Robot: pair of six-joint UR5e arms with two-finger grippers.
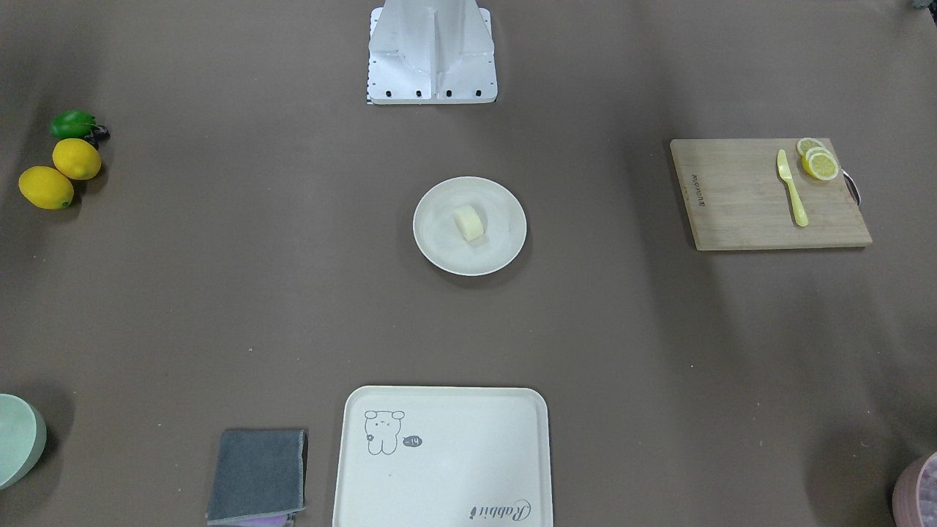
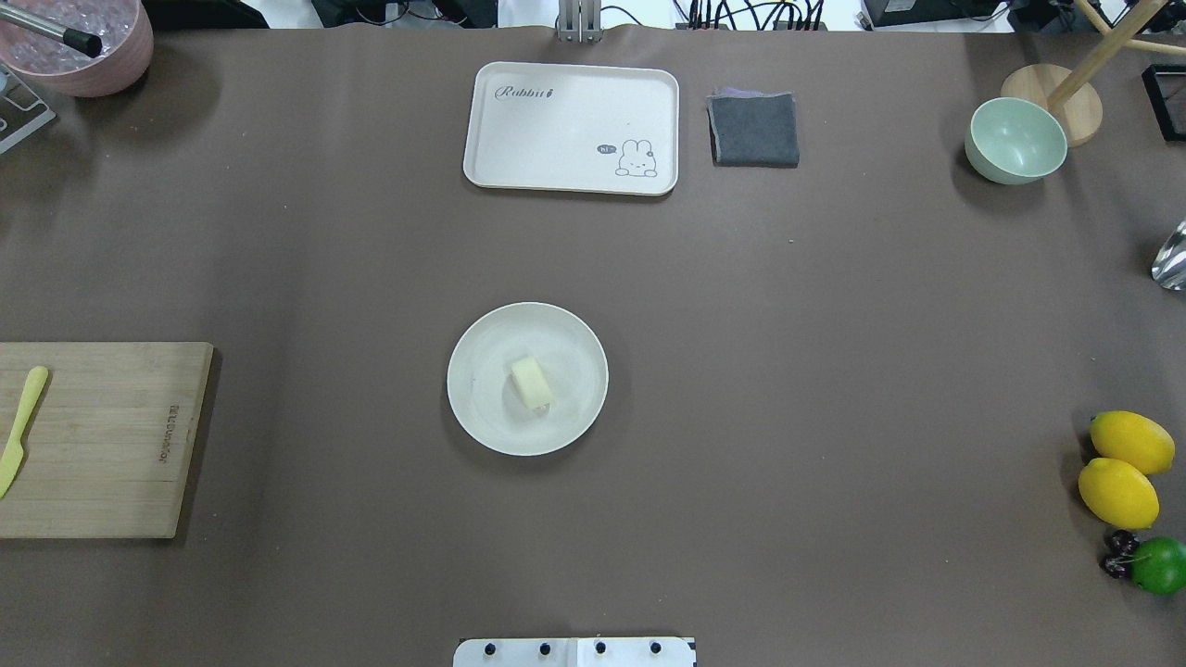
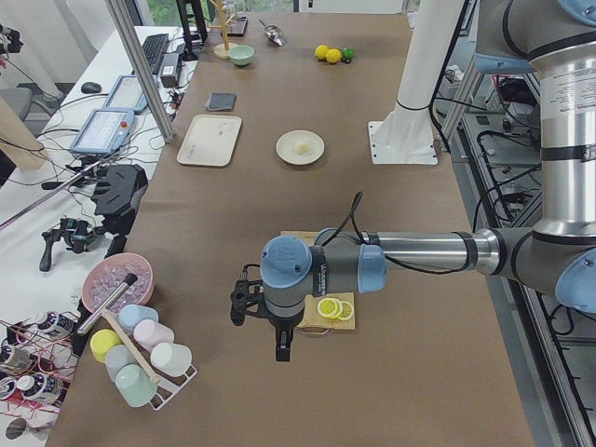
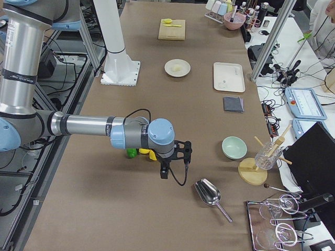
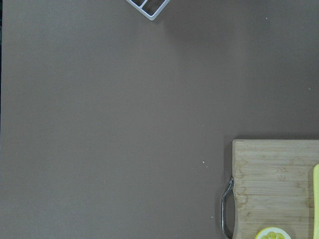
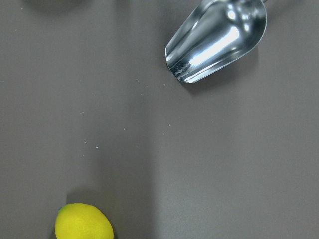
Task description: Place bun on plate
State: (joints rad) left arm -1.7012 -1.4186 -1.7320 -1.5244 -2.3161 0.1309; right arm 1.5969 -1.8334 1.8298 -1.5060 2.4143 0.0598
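Observation:
The bun (image 1: 469, 223) (image 2: 532, 383), a small pale cream lump, lies on the round cream-white plate (image 1: 439, 256) (image 2: 482, 426) at the middle of the table. No gripper is near it. My left gripper (image 3: 282, 352) hangs beyond the cutting board at the table's left end. My right gripper (image 4: 164, 173) hangs by the lemons at the right end. Both grippers show only in the side views, so I cannot tell whether either is open or shut. The wrist views show the table and things on it, no fingers.
A wooden cutting board (image 1: 754, 205) carries a yellow knife (image 1: 792, 190) and lemon slices (image 1: 818, 161). A cream tray (image 1: 439, 461) and grey cloth (image 1: 256, 476) lie at the far edge. Two lemons (image 1: 58, 172), a green bowl (image 2: 1015, 139) and a metal scoop (image 4: 208, 192) are on the right.

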